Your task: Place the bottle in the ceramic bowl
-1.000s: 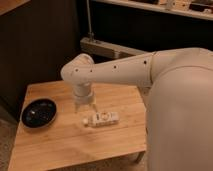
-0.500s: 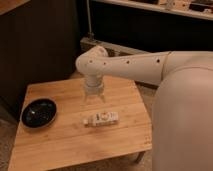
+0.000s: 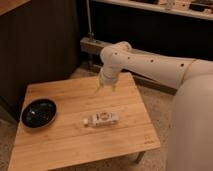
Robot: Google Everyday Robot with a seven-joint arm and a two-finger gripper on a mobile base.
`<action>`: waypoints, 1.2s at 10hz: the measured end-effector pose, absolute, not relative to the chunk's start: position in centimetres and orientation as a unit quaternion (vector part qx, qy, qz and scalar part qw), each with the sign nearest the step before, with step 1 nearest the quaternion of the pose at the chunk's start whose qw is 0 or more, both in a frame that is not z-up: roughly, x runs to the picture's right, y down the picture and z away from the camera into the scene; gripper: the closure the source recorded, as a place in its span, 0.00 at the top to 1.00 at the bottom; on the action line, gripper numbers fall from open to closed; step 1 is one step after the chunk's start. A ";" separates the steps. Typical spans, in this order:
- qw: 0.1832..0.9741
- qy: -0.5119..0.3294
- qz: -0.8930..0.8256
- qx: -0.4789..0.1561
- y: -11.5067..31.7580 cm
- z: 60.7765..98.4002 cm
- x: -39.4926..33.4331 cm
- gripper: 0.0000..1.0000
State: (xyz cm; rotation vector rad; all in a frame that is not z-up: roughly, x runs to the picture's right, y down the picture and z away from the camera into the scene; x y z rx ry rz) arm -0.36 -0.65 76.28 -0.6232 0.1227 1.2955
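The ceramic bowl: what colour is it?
The bowl is glossy black, camera view; the gripper hovers beyond the bottle.

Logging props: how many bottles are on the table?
1. The bottle lies on its side near the middle of the table, apart from the bowl. The gripper hangs above the far side, empty.

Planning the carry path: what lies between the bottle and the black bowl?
In the camera view, only bare tabletop separates bottle and bowl; the gripper hangs above, beyond the bottle.

End effector (image 3: 105, 88) hovers over table (image 3: 60, 145) near bottle (image 3: 101, 119).
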 end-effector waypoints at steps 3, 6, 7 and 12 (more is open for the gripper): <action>0.832 -0.031 0.468 -0.295 0.7 74.5 -1.5 0.65; 0.868 -0.066 0.398 -0.290 1.8 73.5 -2.5 0.65; 0.869 -0.067 0.395 -0.290 1.8 73.4 -2.5 0.65; 0.911 -0.145 0.288 -0.257 2.6 72.0 -5.6 0.65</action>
